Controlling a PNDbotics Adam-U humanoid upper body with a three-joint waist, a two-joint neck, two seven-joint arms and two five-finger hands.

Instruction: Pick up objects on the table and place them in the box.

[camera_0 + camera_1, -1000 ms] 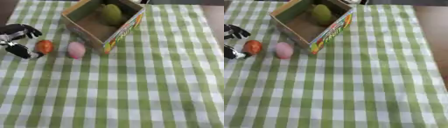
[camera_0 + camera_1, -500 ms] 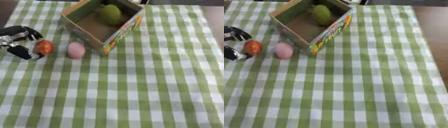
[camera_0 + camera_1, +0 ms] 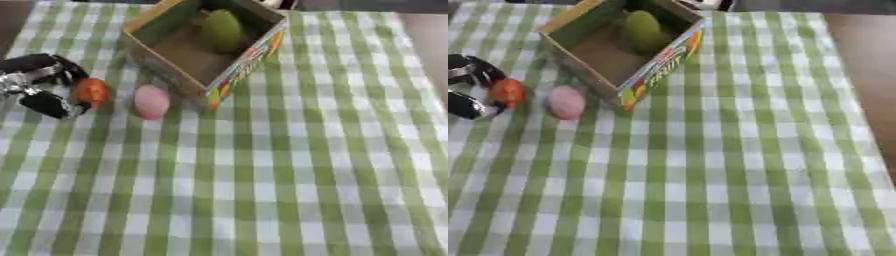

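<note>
An open cardboard box (image 3: 247,60) with a colourful printed side stands at the back of the table, and a green pear-shaped fruit (image 3: 222,27) lies inside it. A pink egg-shaped object (image 3: 151,101) rests on the cloth just left of the box's front corner. Further left sits a small orange-red round object (image 3: 91,91). My left hand (image 3: 37,86) comes in from the left edge, with a finger curled over this object and the thumb under it, both touching its left side. My right hand does not show in either view.
A green-and-white checked cloth (image 3: 262,180) covers the table. Bare brown tabletop (image 3: 868,60) shows beyond the cloth's right edge. The pink object lies close between the orange-red one and the box.
My left hand has edged slightly right and its finger and thumb have closed in on the orange-red object. The box, the green fruit and the pink object have not moved.
</note>
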